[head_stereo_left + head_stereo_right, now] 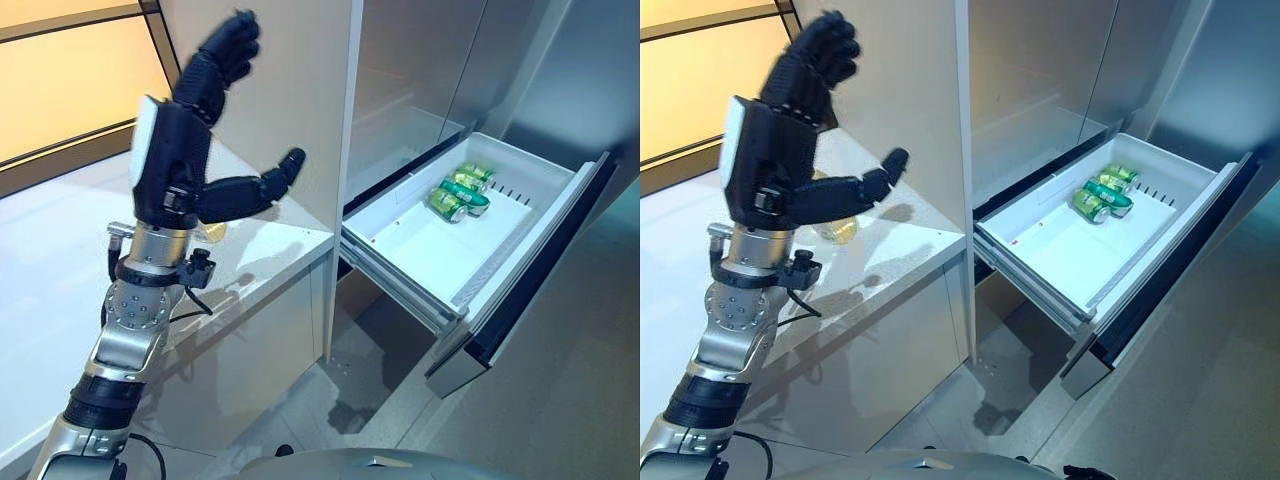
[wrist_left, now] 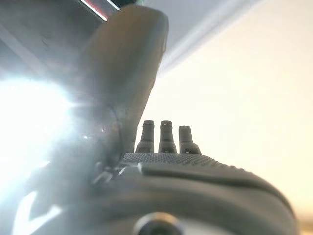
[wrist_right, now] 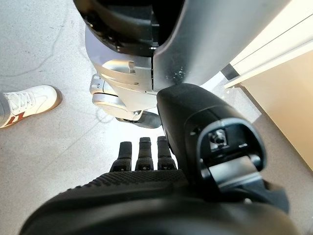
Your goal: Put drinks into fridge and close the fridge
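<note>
Three green drink cans (image 1: 459,192) lie on their sides at the far end of the open white fridge drawer (image 1: 500,255), right of frame; light, thin-walled, slick, best gripped round the middle; another drink (image 1: 836,229) stands on the counter (image 1: 902,240) behind the raised left hand (image 1: 180,160), fingers spread, empty; right hand (image 3: 146,161) hangs low, fingers straight.

My head views are unevenly bright. Warm yellow light glows from the panel in the upper left of the frame, and the white counter surface (image 1: 270,255) carries soft shadows cast by my raised dark left hand (image 1: 175,170). The grey floor (image 1: 340,400) shows a dark blot of shadow at lower centre. In the left wrist view a white glare burns out the left side, and the near thumb is blurred. The right wrist view is clear, though the close dark casing is soft.
</note>
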